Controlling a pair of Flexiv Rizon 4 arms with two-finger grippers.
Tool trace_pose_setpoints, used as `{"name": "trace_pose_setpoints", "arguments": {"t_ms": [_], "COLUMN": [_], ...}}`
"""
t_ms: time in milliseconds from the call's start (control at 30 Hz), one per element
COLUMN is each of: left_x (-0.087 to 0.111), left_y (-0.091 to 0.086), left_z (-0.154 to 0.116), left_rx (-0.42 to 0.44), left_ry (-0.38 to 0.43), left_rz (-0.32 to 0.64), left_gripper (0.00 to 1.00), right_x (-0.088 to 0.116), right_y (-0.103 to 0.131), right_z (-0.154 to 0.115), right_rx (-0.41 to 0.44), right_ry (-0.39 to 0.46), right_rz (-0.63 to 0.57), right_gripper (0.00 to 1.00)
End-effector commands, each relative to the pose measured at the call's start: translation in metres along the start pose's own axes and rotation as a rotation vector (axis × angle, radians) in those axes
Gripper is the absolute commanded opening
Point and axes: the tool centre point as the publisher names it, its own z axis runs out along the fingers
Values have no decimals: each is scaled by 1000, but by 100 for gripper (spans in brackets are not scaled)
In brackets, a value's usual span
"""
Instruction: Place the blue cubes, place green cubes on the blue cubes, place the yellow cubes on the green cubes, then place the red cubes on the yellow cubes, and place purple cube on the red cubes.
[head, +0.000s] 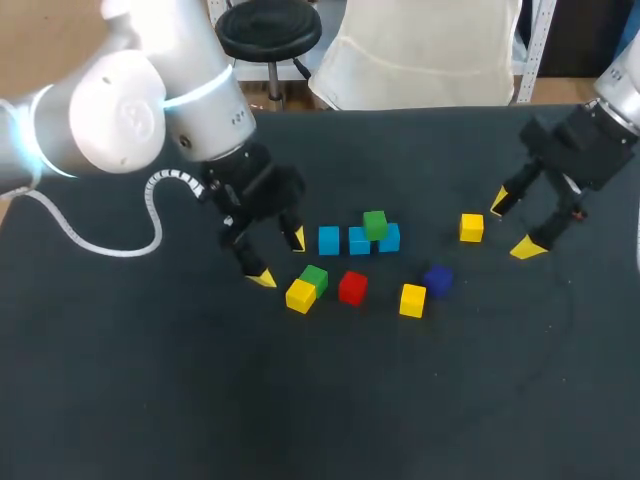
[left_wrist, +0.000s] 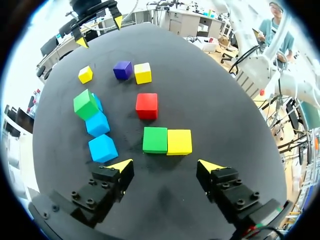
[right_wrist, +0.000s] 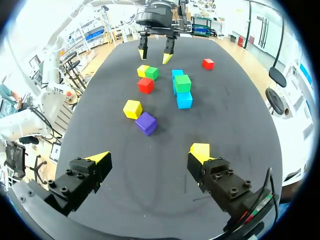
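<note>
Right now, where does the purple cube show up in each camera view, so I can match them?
Head view: purple cube right of the red cube.
Left wrist view: purple cube far ahead of the left gripper, past the red cube.
Right wrist view: purple cube ahead of the right gripper.
Shared landmark: the yellow cube right beside it in every view.

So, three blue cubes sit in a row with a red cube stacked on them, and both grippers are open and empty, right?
No. The head view shows a small green cube, not a red one, stacked on the row of small blue cubes. The left gripper and right gripper are open and empty.
</note>
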Motion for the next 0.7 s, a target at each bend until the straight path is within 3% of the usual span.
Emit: {"name": "trace_pose_setpoints", "arguments": {"t_ms": [33, 233, 333, 400, 700], "left_x": [1, 0, -1, -4, -15], "left_y": [4, 9, 10, 10, 14], "left_z": [4, 8, 9, 10, 16], "left_rx": [12, 28, 35, 40, 58], "left_ry": [2, 4, 5, 10, 6], "left_rz": [0, 6, 13, 25, 61], "left_gripper": [89, 97, 96, 86, 85], "right_x": [0, 0, 0, 0, 0], "right_y": [-1, -1, -1, -1, -1], "right_z": [0, 0, 0, 0, 0], "right_rx": [-2, -2, -2, -2, -2], "right_ry": [-2, -2, -2, -2, -2], "right_rz": [-1, -1, -1, -1, -1], "right_gripper": [100, 100, 100, 100, 100]}}
